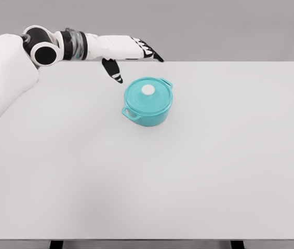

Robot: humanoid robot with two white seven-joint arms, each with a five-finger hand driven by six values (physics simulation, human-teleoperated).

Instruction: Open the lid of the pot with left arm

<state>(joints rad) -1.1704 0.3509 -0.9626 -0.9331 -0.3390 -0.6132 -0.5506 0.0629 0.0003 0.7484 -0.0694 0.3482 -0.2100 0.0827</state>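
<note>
Above the table's (188, 171) far left, my left hand (131, 52) hovers with fingers spread, holding nothing, near the teal pot (148, 106); its lid (147, 93) sits closed.

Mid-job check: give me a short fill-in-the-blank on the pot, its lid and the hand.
1. The lid sits ___ on the teal pot.
2. The knob on the lid is ___ in colour.
3. The left hand, fingers spread, holds ___.
4. The pot stands on a white ___.

Missing words: closed; white; nothing; table
</note>
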